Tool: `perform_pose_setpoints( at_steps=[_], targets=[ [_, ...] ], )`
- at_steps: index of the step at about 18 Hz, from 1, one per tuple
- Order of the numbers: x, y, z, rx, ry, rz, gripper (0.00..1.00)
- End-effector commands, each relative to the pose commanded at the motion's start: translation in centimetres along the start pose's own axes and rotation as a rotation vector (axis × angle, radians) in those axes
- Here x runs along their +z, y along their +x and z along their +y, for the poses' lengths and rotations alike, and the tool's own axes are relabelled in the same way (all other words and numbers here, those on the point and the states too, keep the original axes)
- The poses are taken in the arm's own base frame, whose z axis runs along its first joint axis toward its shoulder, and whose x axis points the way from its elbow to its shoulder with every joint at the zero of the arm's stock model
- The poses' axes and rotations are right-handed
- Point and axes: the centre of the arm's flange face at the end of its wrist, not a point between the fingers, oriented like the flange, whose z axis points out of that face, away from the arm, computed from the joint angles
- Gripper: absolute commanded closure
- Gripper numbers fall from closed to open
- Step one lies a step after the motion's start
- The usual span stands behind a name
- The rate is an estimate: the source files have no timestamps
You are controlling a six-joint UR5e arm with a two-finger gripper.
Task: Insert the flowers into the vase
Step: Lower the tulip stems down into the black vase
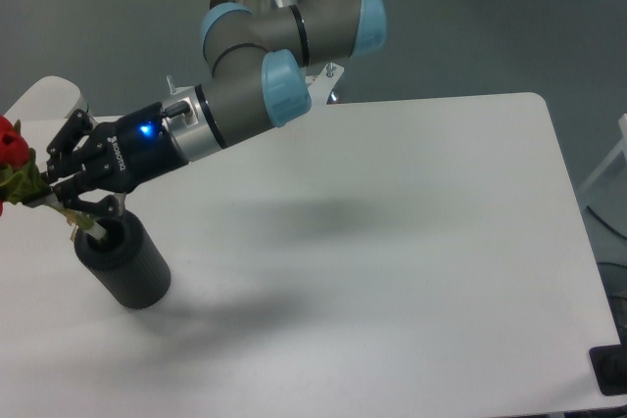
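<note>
At lower left, black two-finger gripper [61,195] clenched on tied red tulips [12,156], slanted so stem tips dip into matte black cylindrical vase [124,261].

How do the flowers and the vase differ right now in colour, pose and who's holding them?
The flowers are red with green leaves; the vase is matte black. The flowers are tilted, heads partly out of frame; the vase stands upright. The gripper holds the flowers; the vase rests free on the table. They meet at the vase's mouth.
</note>
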Motion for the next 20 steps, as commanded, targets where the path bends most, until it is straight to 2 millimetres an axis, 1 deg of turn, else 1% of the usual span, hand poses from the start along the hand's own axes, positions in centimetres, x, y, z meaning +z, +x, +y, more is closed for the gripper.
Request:
perform_pose_setpoints(
  at_steps=[2,3,11,14,20],
  targets=[
    [-0.2,-0.1,0.1,0.002,-0.001,-0.003,0.85],
    [-0.1,-0.1,0.5,0.006,-0.009,-0.004,0.85],
    [0.9,-0.4,5.4,0.046,-0.02,0.015,0.8],
    [1.1,-0.8,6.3,0.05,-0.02,0.019,0.77],
    [1.1,-1.4,7.4,0.046,-0.022,0.018,0.73]
  ],
)
